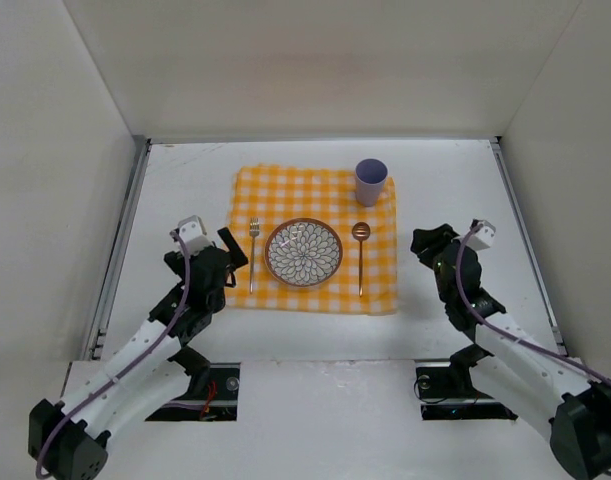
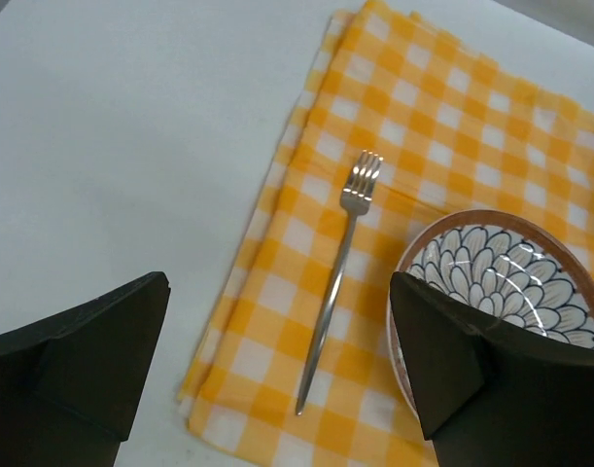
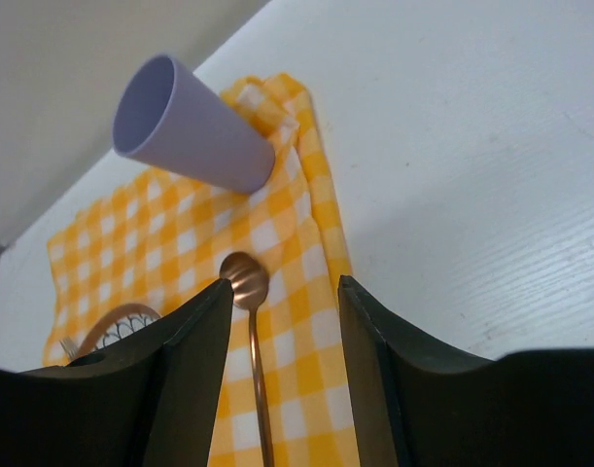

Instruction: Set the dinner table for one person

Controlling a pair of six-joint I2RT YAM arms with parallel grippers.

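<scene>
Here the left pincer [image 2: 277, 321] is held wide and empty above the white counter [image 1: 185, 180], just beside the checked cloth [image 1: 285, 185] spread at its middle. On the cloth are laid fork [image 1: 253, 250], plate [image 1: 303, 252], spoon [image 1: 360, 255] and cup [image 1: 370, 180]. The right pincer [image 3: 285, 292] is parted, empty. Were either swept inward, the cloth could be snagged and the cup toppled

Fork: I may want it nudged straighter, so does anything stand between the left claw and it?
Nothing visible does. The left claw is open and empty, and the fork lies alone on the checked cloth, apart from the patterned plate.
</scene>
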